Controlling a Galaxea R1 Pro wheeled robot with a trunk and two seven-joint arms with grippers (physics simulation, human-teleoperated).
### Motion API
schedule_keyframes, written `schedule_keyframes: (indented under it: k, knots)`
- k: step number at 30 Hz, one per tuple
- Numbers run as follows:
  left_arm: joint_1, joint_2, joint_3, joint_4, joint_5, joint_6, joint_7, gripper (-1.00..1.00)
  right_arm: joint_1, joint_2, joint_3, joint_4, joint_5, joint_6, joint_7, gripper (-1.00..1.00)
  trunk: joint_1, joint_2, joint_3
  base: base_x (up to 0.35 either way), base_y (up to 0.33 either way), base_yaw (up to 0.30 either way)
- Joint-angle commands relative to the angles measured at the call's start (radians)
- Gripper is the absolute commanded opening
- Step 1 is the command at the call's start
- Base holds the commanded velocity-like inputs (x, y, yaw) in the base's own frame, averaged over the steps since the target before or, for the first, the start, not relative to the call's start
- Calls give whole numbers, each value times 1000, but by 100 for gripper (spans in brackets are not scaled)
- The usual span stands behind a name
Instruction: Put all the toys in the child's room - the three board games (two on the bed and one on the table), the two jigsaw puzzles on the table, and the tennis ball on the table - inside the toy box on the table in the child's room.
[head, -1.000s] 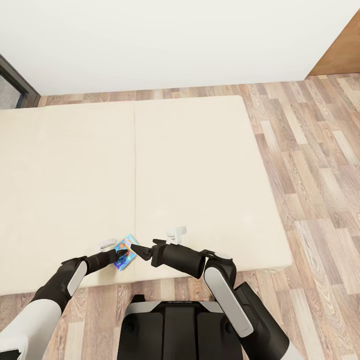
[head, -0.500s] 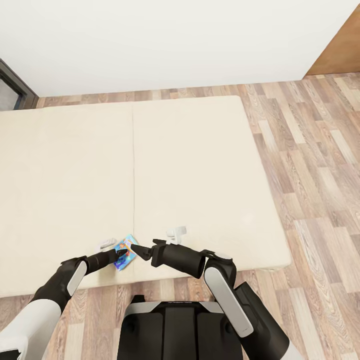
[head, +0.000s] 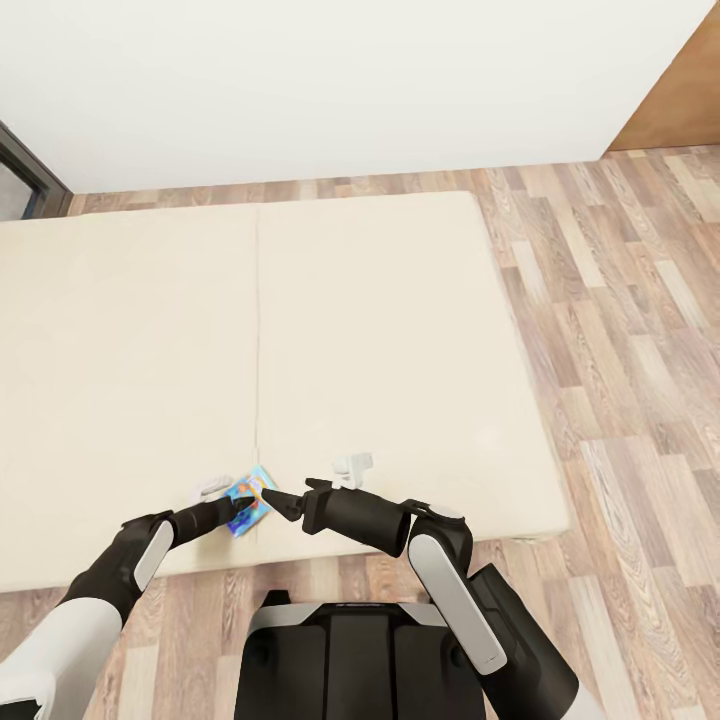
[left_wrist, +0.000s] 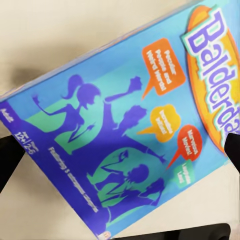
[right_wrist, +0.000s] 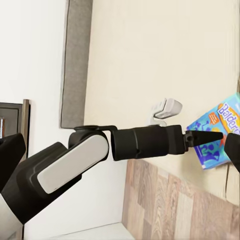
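A blue board game box (head: 254, 497) with orange speech bubbles lies on the cream bed, close to the near edge. My left gripper (head: 243, 510) is open over it, and in the left wrist view the printed lid (left_wrist: 125, 130) spreads between the dark fingertips (left_wrist: 9, 160). My right gripper (head: 277, 498) stands open just right of the box, not touching it. In the right wrist view the left arm reaches across to the box (right_wrist: 216, 131) at the mattress edge.
The wide mattress spreads ahead, with a seam (head: 258, 330) down its middle and a grey padded edge (right_wrist: 77, 60). Wood-plank floor (head: 640, 330) lies to the right and in front of the bed. A white wall stands behind, with a dark frame (head: 25, 170) at far left.
The whole head view has shifted, with the bed sliding a little left, so the camera has moved. Both arms keep their pose.
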Motion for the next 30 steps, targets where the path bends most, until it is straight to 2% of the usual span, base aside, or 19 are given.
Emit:
schedule_keyframes:
  k: [1, 12, 30]
  knots:
    - [0, 0, 3, -1, 6, 9, -2, 100, 0, 1, -1, 0, 1, 4, 3, 100, 1, -2, -1, 0, -148, 0]
    - [0, 0, 3, -3, 6, 9, -2, 100, 0, 0, 0, 0, 2, 4, 3, 100, 1, -2, -1, 0, -44, 0]
    - [-1, -1, 3, -3, 6, 9, -2, 100, 0, 1, 0, 0, 2, 4, 3, 100, 1, -2, -1, 0, -121, 0]
